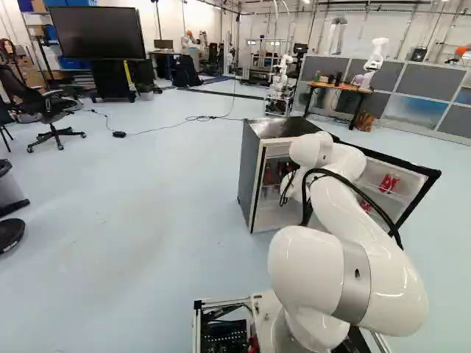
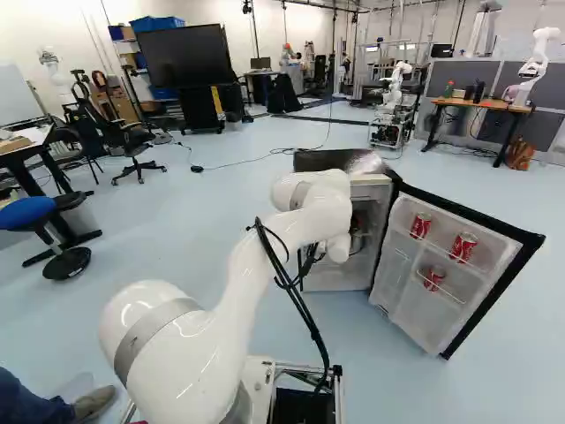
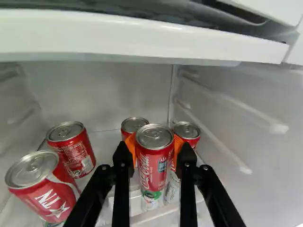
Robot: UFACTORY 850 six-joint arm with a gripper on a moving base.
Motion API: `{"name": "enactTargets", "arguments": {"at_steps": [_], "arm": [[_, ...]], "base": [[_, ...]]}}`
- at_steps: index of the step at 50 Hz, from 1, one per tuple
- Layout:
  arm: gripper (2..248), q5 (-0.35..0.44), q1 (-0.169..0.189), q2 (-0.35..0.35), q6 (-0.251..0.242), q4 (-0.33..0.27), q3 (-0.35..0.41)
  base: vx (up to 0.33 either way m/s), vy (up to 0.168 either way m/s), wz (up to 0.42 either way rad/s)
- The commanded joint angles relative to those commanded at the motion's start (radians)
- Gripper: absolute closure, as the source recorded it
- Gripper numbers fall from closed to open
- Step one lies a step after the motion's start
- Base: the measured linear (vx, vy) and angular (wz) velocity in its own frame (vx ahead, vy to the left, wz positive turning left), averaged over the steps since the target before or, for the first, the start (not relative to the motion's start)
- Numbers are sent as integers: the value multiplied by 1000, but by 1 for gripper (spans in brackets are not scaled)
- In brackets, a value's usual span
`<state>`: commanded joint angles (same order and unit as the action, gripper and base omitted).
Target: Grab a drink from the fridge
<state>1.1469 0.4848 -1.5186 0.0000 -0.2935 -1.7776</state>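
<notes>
At the open fridge (image 1: pixel 252 173), my gripper (image 2: pixel 357 240) reaches into the compartment, mostly hidden by the wrist in the right base view. In the wrist view the gripper (image 3: pixel 154 146) has its orange pads against both sides of a red drink can (image 3: pixel 154 163), shut on it. The can is upright. Behind it, to either side, stand two more red cans, one (image 3: pixel 134 125) and another (image 3: pixel 187 130). Two larger-looking red cans, one (image 3: pixel 73 149) and a nearer one (image 3: pixel 42 187), stand off beside one finger.
A white shelf edge (image 3: pixel 142 40) crosses above the cans. The fridge's ribbed side wall (image 3: pixel 236 127) is beyond the other finger. The door (image 2: pixel 408 305) hangs wide open with red cans in its racks. Another robot (image 1: pixel 374 57) stands by a far desk.
</notes>
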Motion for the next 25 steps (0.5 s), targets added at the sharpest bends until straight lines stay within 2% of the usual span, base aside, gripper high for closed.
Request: {"name": "enactTargets", "arguments": {"at_steps": [8, 25], "arm": [[154, 0, 1, 18, 0, 0, 31], [154, 0, 5, 108, 0, 0, 187]], "base": [[0, 0, 0], [0, 0, 0]]}}
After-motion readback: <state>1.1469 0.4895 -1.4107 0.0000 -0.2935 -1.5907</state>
